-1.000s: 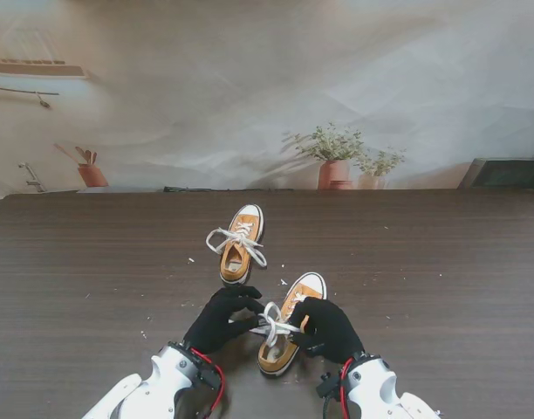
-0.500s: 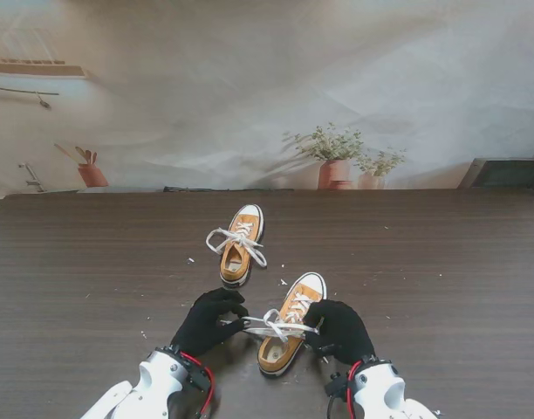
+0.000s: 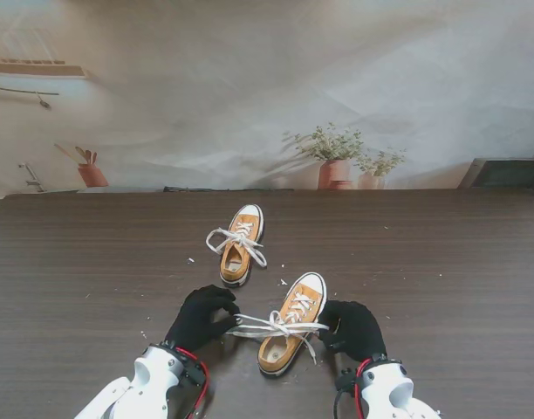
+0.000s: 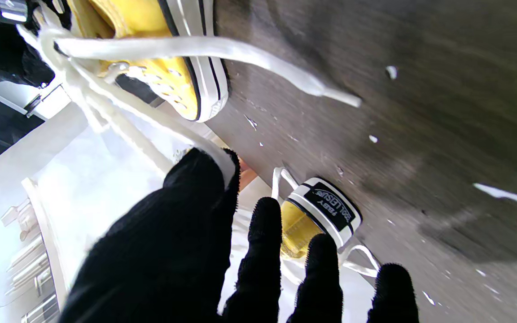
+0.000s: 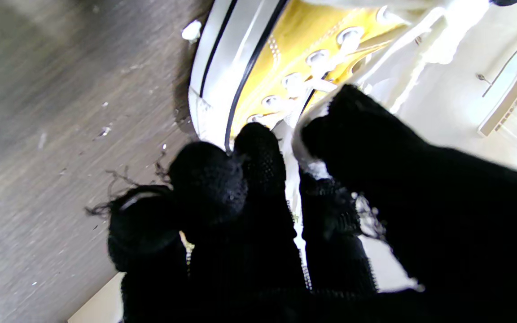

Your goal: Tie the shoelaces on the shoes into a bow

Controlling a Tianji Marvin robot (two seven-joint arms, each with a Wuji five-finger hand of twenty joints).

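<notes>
Stand view: left hand [image 3: 201, 318] and right hand [image 3: 354, 328] each pinching taut shoelaces [image 3: 269, 326] beside near shoe [image 3: 290, 321].

Bare table [image 3: 441, 288] flanks both shoes; the far shoe [image 3: 240, 243] sits apart ahead.

Mustard-yellow canvas shoes [image 3: 290, 325] with white rubber soles and white laces [image 3: 276, 326], black knit-gloved fingers [image 4: 263, 233], dark wood-grain desk [image 3: 441, 262].

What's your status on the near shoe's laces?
Left hand and right hand each shut on a lace strand, pulled out sideways across the near shoe. Bow not finished. Far shoe apart, nothing in the way.
</notes>
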